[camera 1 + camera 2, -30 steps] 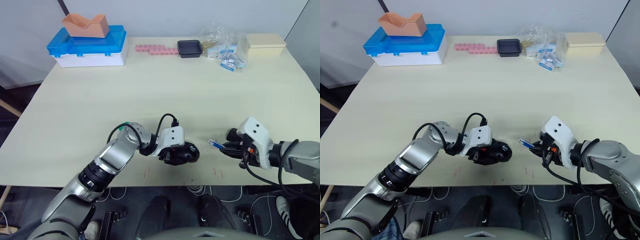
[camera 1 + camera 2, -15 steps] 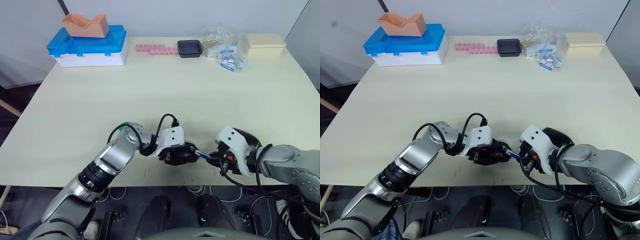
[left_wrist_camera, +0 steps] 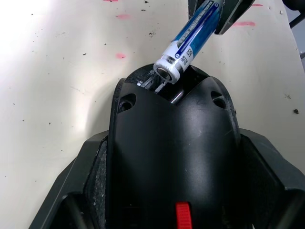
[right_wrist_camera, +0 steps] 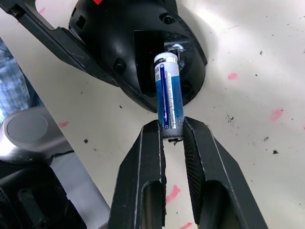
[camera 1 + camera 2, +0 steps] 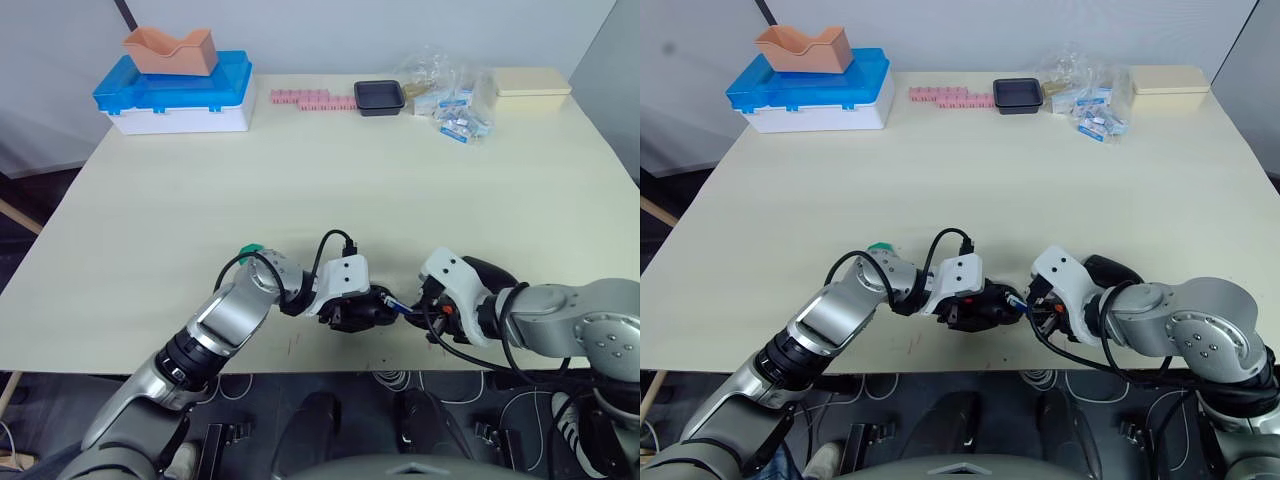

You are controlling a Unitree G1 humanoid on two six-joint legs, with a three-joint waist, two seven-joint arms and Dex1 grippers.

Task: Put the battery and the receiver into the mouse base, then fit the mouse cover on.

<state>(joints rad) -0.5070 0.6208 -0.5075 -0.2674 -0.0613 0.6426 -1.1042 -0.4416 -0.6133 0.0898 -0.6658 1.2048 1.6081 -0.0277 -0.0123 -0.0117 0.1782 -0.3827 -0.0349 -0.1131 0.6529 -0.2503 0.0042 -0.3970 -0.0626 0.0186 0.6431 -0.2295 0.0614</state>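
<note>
The black mouse base (image 5: pixel 366 309) sits low over the table near its front edge, with my left gripper (image 5: pixel 358 311) shut on its sides. The left wrist view shows its red mark and an open slot (image 3: pixel 164 90) at the far end. My right gripper (image 4: pixel 170 130) is shut on the blue-and-white battery (image 4: pixel 167 98), just to the right of the base. The battery (image 5: pixel 401 305) points left, and its silver end rests at the mouth of that slot. The receiver is out of view, and the mouse cover is partly hidden behind my right gripper.
A blue-and-white box (image 5: pixel 178 92) with an orange piece on top stands at the back left. Along the back edge are pink blocks (image 5: pixel 313 99), a black tray (image 5: pixel 380 96), bagged small parts (image 5: pixel 447 100) and a beige box (image 5: pixel 532 82). A small green piece (image 5: pixel 247 250) lies by my left wrist.
My right gripper has carried the battery leftward until its end reached the mouse base's slot. The left gripper has held the base nearly still.
</note>
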